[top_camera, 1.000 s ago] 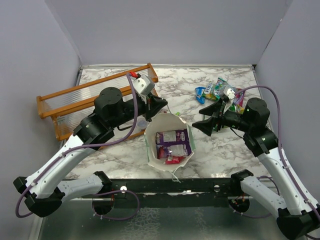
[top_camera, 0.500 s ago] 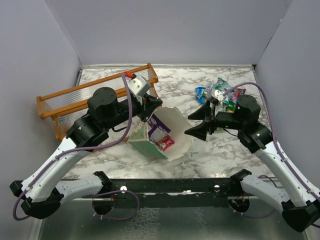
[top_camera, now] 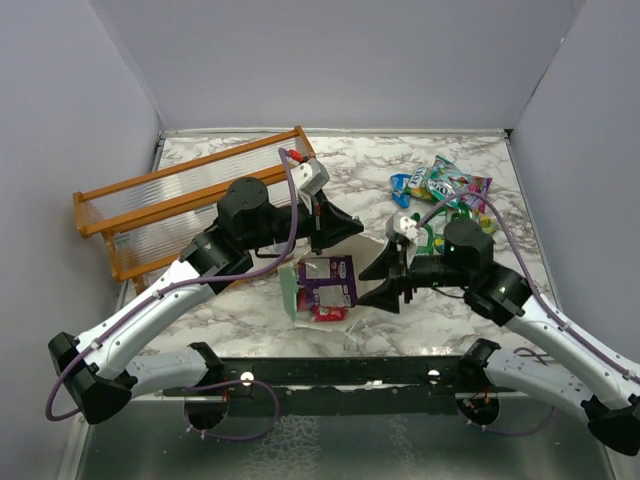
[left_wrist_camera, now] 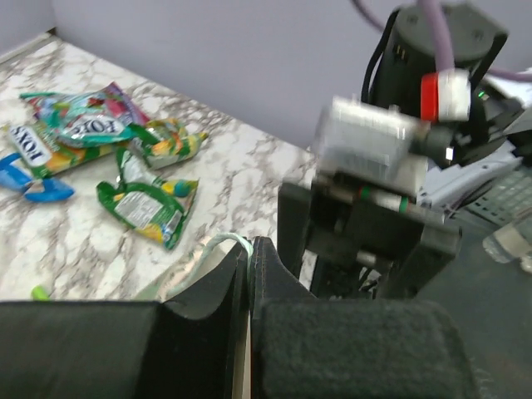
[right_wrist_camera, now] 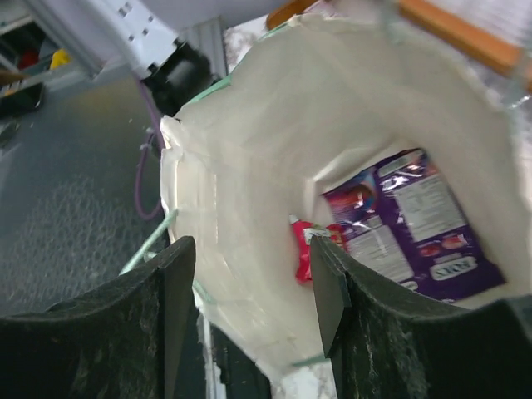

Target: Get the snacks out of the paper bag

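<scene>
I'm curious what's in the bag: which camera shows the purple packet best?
Right wrist: it looks straight into the paper bag, with the purple packet large and clear. Top external shows it small. Left wrist misses it.

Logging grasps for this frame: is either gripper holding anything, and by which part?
The left gripper is shut on the paper bag, pinching its string handle. The right gripper is open at the bag's mouth, holding nothing.
</scene>
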`<state>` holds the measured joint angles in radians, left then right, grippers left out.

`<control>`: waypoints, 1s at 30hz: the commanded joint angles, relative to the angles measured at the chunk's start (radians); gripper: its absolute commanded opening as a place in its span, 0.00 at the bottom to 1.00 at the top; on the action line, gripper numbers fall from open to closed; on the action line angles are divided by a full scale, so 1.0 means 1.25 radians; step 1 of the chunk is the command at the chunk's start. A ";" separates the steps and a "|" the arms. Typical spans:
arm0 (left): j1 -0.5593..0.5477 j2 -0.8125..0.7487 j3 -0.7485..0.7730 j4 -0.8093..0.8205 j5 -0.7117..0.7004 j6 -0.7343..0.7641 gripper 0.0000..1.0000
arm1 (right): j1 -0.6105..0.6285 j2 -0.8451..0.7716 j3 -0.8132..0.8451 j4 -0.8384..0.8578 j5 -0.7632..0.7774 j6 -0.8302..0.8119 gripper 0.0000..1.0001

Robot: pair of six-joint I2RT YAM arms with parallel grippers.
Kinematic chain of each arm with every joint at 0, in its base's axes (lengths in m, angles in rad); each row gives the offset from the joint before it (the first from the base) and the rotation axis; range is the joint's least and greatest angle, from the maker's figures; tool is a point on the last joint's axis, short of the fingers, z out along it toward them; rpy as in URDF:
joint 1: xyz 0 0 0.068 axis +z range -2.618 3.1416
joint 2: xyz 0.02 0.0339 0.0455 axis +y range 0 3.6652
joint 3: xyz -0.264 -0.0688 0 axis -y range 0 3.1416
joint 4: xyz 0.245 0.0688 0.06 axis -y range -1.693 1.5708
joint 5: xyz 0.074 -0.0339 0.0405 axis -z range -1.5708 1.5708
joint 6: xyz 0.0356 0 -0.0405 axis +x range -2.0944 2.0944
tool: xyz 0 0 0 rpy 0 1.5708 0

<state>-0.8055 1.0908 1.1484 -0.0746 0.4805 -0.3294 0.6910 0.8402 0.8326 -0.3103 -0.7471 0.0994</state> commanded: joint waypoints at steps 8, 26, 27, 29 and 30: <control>-0.002 -0.033 0.010 0.171 0.100 -0.112 0.00 | 0.347 0.076 -0.044 0.013 0.464 -0.037 0.47; -0.001 -0.092 -0.017 0.128 0.055 -0.020 0.00 | 0.446 0.114 -0.195 0.250 0.713 -0.023 0.46; -0.002 -0.092 -0.008 0.111 0.045 -0.007 0.00 | 0.446 0.128 -0.198 0.273 0.737 -0.019 0.47; -0.001 -0.088 0.016 0.067 0.005 0.012 0.00 | 0.447 0.157 -0.186 0.284 0.764 -0.008 0.49; -0.001 -0.085 0.030 0.040 -0.027 0.021 0.00 | 0.447 0.174 -0.174 0.281 0.767 -0.007 0.49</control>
<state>-0.8055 1.0050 1.1149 0.0299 0.5587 -0.3771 1.2427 0.9981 0.5915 -0.0692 0.1032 0.0895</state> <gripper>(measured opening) 0.028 0.477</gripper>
